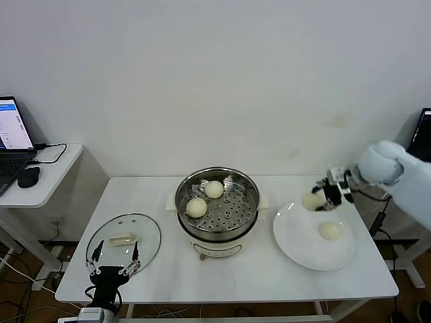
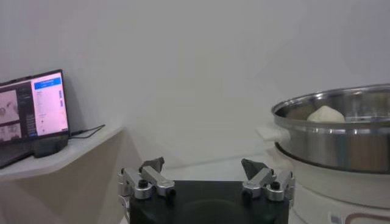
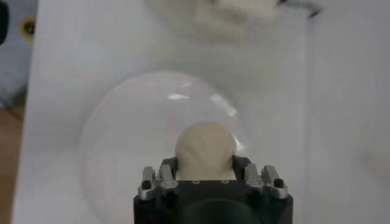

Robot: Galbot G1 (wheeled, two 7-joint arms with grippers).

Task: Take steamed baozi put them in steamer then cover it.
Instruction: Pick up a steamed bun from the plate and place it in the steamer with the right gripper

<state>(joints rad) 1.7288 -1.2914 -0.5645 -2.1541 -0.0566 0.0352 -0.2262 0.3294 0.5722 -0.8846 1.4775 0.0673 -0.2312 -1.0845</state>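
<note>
Left pincer (image 1: 114, 259): spread wide, holding nothing, beside cover (image 1: 124, 239); right pincer (image 1: 322, 199): pinching baozi (image 1: 311, 201) above plate (image 1: 296, 243)

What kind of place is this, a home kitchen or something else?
Probably a lab or office, not a kitchen: a bare white table against a blank wall, a laptop on a side desk, cables on the floor.

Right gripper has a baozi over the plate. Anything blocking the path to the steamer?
Nothing visible. The right gripper holds a baozi above the plate; the steamer is uncovered, its cover lying on the left side.
</note>
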